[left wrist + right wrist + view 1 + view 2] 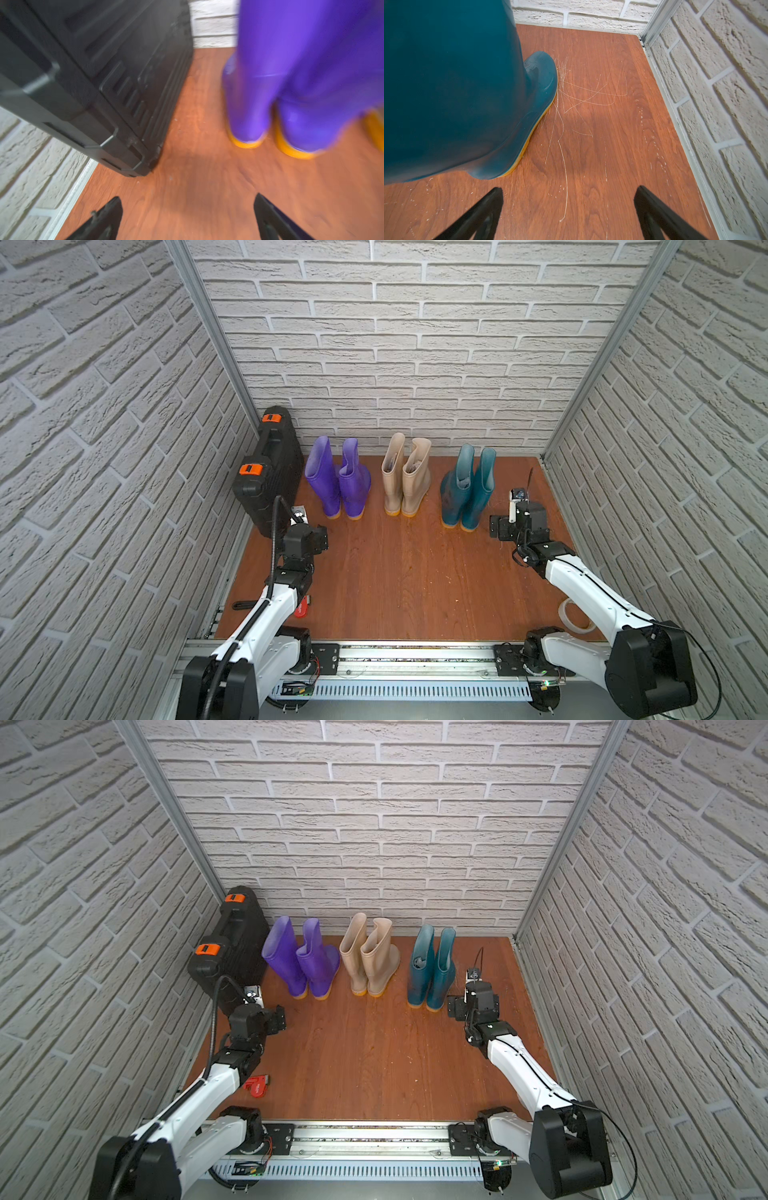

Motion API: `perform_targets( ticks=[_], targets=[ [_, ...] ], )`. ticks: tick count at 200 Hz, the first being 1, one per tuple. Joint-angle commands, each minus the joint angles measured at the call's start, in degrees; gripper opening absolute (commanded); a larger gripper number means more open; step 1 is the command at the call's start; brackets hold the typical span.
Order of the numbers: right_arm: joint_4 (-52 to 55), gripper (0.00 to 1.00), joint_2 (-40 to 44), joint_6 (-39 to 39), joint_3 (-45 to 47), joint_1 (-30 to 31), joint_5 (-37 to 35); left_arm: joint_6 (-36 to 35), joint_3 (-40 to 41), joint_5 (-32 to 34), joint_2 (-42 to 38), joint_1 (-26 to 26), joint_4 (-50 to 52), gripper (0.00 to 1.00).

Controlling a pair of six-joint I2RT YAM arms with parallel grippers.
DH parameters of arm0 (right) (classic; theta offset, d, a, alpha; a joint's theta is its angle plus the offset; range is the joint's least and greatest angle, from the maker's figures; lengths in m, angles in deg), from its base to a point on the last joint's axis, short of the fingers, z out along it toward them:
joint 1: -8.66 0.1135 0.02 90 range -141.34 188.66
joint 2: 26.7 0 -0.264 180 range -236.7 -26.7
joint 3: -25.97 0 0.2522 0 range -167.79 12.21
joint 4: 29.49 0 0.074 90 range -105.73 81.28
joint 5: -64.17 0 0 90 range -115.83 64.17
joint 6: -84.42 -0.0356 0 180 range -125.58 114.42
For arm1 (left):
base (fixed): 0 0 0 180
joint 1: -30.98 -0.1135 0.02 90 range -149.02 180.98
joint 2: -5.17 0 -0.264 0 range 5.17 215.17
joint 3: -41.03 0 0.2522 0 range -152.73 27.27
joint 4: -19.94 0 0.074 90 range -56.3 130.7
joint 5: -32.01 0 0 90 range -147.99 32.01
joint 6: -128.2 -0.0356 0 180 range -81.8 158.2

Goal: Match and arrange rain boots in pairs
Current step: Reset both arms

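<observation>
Six rain boots stand upright in a row by the back wall, heels toward me, in both top views. From the left come a purple pair [337, 485] [303, 965], a beige pair [405, 479] [368, 963] and a dark teal pair [467, 491] [431, 975]. My left gripper [187, 197] hangs open over bare floor, between the black case and the purple boots [291, 93]. My right gripper [569, 188] is open too, with nothing in it, just right of the outer teal boot [456, 93]. No fingertip touches a boot.
A black hard case [270, 472] with orange latches leans at the left wall, close to my left wrist [303, 537]. A red object [258, 1085] lies under the left arm. A tape roll [575, 616] lies at the front right. Brick walls enclose three sides.
</observation>
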Motion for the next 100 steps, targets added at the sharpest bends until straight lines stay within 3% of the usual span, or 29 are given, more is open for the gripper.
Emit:
perform_targets(
  ticks=[1, 32, 72, 100],
  targets=[
    [-6.4, 1.0, -1.3, 2.1, -0.4, -0.7, 1.4, -2.0, 2.2, -3.6, 7.3, -2.8, -19.8, 0.98],
    [-12.2, 1.0, -3.4, 2.9, 1.6, -1.9, 3.3, -4.4, 1.2, -7.1, 20.2, -5.4, -32.0, 0.98],
    [-23.6, 1.0, -7.9, 2.6, 6.7, -3.2, 6.0, -7.0, -0.5, -11.1, 25.7, -6.0, -34.8, 0.98],
    [-30.7, 1.0, -11.9, 2.5, 8.9, -4.6, 9.4, -7.0, 2.3, -12.0, 31.1, -6.5, -45.0, 0.98]
  ],
)
